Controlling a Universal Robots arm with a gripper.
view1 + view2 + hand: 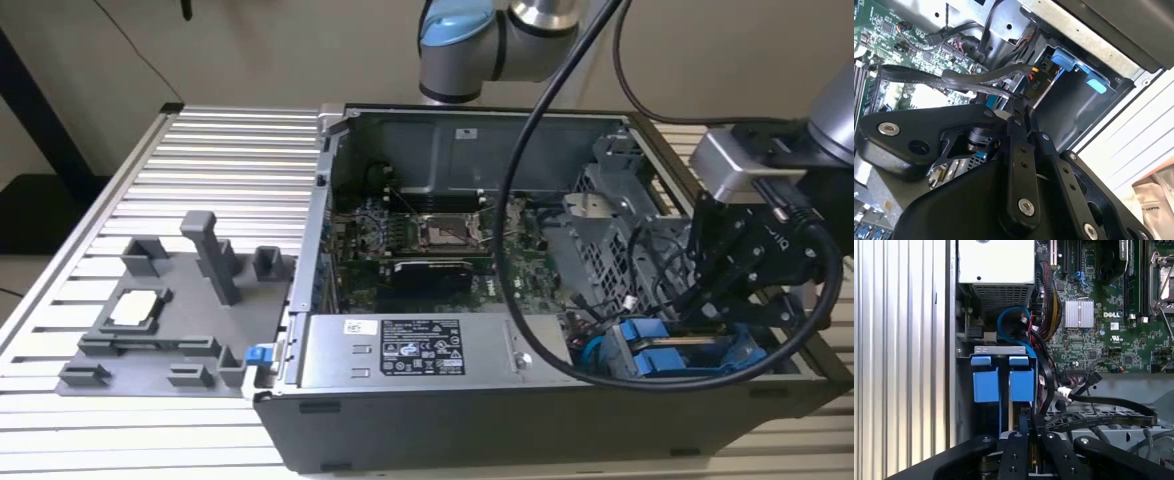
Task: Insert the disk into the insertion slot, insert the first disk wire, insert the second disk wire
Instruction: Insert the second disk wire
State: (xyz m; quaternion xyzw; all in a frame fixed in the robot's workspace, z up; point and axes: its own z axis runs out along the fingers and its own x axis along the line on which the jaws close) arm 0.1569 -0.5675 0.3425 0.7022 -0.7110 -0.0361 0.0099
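The disk sits in the insertion slot (999, 349) at the case's front corner on the exterior view's right. Its blue frame tabs show in the exterior view (667, 352) and in both wrist views (1004, 382) (1074, 62). My gripper (703, 312) hangs just over the disk's inner end. In both wrist views its fingers (1023, 429) (1016, 114) are pressed together on the end of a flat black disk wire (954, 77). That wire loops back over the grey metal bay (1114, 407). The connector at the fingertips is hidden.
The open computer case holds a green motherboard (427, 240), a silver labelled power-supply box (400, 350) and bundles of loose cables (1046, 315). A grey fixture tray (160, 320) lies on the slatted table (200, 150). The arm's own black hose (527, 200) hangs across the case.
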